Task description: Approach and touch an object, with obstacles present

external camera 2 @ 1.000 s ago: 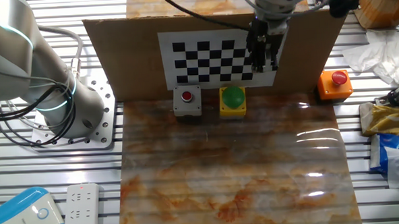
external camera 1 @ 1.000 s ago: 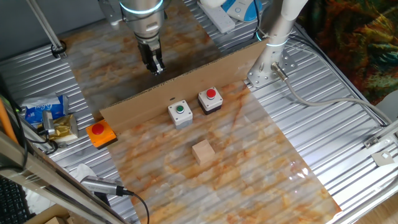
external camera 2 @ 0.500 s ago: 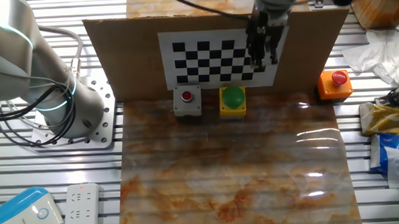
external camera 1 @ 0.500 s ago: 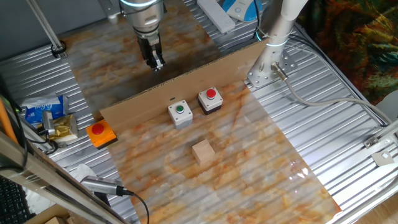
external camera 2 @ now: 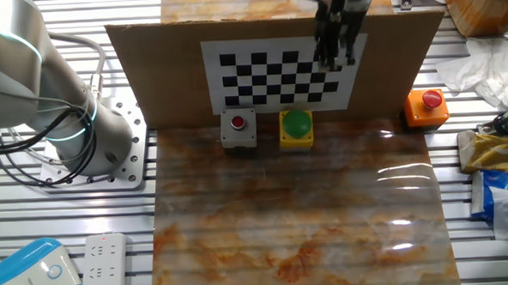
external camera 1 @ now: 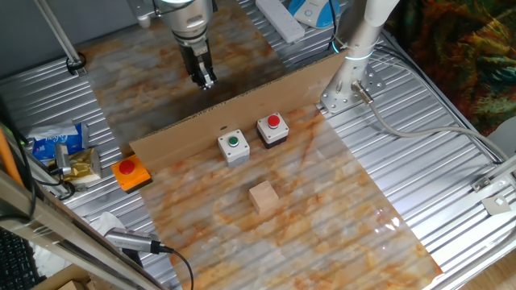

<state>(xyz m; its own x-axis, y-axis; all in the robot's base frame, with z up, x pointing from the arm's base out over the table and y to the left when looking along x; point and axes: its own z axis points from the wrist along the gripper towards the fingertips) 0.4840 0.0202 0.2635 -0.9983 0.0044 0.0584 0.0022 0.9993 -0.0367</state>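
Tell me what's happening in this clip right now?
A single robot arm holds its end effector in the air behind the upright cardboard strip, holding nothing. On the near side of the strip sit the white box with green button and the black-and-white box with red button, then the wooden cube, which is untouched. An orange button box sits off to the side.

Even bright light, white glare streaks on my glossy mat (external camera 2: 392, 166) toward three o'clock, soft shadows, sharp focus

Five square button boxes: one white with green button (external camera 1: 233, 147), one black-and-white with red button (external camera 1: 272, 129), one white with red button, one yellow with green button, one flat orange (external camera 1: 131, 172); one light-tan wooden cube (external camera 1: 263, 196); one brown cardboard strip (external camera 1: 242, 105).
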